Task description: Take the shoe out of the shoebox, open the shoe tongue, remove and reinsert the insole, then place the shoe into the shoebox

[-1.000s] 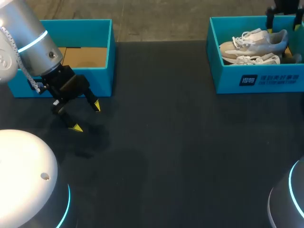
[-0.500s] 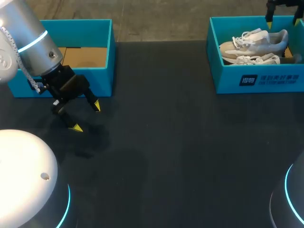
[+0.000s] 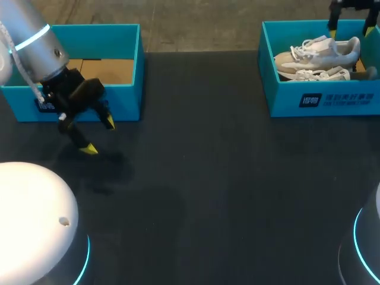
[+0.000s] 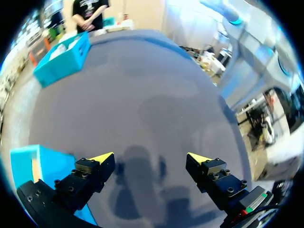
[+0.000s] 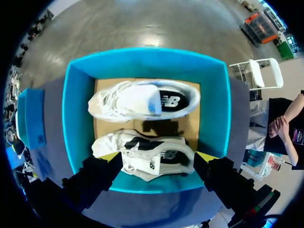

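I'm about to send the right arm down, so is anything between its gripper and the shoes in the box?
Nothing visible. The right gripper hangs open above the lidless shoebox, and both shoes lie uncovered inside, side by side.

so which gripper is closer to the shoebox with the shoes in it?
Right. The right gripper hangs over the shoebox; the left gripper is across the table, beside the other blue box.
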`<state>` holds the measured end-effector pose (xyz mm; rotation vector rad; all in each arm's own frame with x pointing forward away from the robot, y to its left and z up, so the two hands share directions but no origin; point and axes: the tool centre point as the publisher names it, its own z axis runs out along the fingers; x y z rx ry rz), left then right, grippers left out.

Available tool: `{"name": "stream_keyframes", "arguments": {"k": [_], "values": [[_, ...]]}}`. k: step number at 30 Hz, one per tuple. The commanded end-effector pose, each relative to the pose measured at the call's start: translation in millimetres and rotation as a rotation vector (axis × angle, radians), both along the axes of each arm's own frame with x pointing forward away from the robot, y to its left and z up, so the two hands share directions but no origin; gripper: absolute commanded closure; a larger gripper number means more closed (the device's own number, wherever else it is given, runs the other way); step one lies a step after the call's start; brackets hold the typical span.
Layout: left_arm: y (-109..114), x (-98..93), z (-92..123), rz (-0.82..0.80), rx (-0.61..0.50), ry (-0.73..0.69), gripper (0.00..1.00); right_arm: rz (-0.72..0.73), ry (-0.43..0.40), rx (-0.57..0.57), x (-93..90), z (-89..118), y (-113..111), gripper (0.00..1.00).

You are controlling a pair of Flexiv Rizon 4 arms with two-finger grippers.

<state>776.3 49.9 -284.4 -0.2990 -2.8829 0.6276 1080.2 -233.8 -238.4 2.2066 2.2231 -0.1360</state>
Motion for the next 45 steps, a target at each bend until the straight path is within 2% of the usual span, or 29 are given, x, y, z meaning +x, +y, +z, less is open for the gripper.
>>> {"name": "stream_keyframes", "arguments": {"k": [1, 6, 11, 12, 25, 27, 28, 29, 32, 34, 39, 45], "values": [[10.0, -2.0, 13.0, 0.151, 0.071, -0.026, 0.0, -0.001, -0.002, 0.013, -13.0, -4.0, 7.2, 0.0], [27.9, 1.3, 23.4, 0.412, 0.15, -0.144, 0.0, -0.007, 0.016, 0.062, -28.4, -7.3, 16.0, 0.0], [48.5, 0.2, 37.7, 0.556, 0.173, -0.15, 0.0, -0.014, 0.021, 0.097, -44.4, 0.7, 21.0, 0.0], [54.3, 0.1, 42.6, 0.567, 0.188, -0.185, 0.0, -0.01, 0.022, 0.102, -48.4, 4.8, 23.2, 0.0], [54.3, 0.1, 42.6, 0.567, 0.188, -0.185, 0.0, -0.01, 0.022, 0.102, -48.4, 4.8, 23.2, 0.0], [49.2, 4.3, 47.0, 0.718, 0.238, -0.098, 0.0, -0.01, 0.022, 0.102, -48.4, 4.8, 23.2, 0.0], [49.4, 7.5, 49.8, 0.776, 0.267, -0.052, 0.0, -0.038, 0.061, 0.108, -45.3, 6.0, 22.2, 0.0], [48.6, 12.2, 53.4, 0.848, 0.298, -0.017, 0.0, -0.039, 0.061, 0.108, -45.1, 8.0, 21.5, 0.0], [55.2, 24.0, 63.0, 0.99, 0.364, 0.075, 0.0, -0.078, 0.08, 0.124, -52.6, 15.9, 18.6, 0.0], [60.3, 31.6, 67.1, 1.08, 0.386, 0.088, 0.0, -0.112, 0.105, 0.135, -56.7, 17.9, 15.5, 0.0], [71.2, 50.8, 71.8, 1.229, 0.449, 0.217, 0.0, -0.147, 0.128, 0.152, -68.9, 22.2, 11.8, 0.0], [85.2, 61.3, 80.0, 1.389, 0.479, 0.268, 0.0, -0.156, 0.134, 0.168, -86.9, 21.6, 16.4, 0.0]]}}
